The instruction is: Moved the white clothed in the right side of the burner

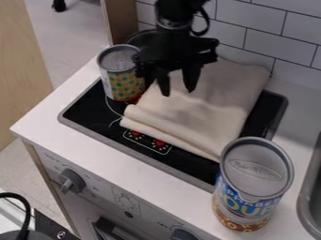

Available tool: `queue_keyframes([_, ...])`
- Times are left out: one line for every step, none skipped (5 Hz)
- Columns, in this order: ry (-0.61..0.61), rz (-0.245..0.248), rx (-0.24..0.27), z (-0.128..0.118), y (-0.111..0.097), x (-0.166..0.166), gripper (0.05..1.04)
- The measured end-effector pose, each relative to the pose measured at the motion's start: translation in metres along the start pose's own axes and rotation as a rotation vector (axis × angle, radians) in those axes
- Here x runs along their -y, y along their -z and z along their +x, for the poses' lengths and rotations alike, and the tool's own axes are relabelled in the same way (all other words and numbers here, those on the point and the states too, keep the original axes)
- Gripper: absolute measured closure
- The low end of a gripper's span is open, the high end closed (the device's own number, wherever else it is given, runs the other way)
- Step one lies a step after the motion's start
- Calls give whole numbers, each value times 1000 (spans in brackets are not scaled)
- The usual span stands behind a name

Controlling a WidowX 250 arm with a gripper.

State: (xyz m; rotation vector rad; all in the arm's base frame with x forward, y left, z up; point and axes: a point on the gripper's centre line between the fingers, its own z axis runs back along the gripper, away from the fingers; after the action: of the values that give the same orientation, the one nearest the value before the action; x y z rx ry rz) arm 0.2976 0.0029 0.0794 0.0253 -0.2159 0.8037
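1. The white cloth [203, 110] is folded in layers and lies on the black burner plate [266, 110], covering its middle and reaching its back edge, near the tiled wall [251, 44].
2. The gripper [178, 88] hangs above the back left part of this cloth, pointing down. Its two jaws stand apart, with a gap of medium width, and I see nothing held between them.
3. On the left side of the cloth there is a can with a dotted pattern [126, 85], upright on the burner plate. Behind it, partly hidden, is a dark round object [135, 37].
4. At the front right corner of the cloth, a soup can [246, 201] stands upright on the white counter [47, 124]. If the cloth touches this can, I cannot tell.
5. More to the right is the edge of a grey sink [306, 201].
6. Below the counter, the front panel has a grey knob [71, 180].
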Motion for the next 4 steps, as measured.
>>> queue_keyframes([-85,20,21,2,3,6,914])
queue_keyframes([-174,41,51,4,9,9,1027])
queue_keyframes([-240,87,129,6,20,10,1031])
queue_keyframes([-244,75,137,7,29,14,1031])
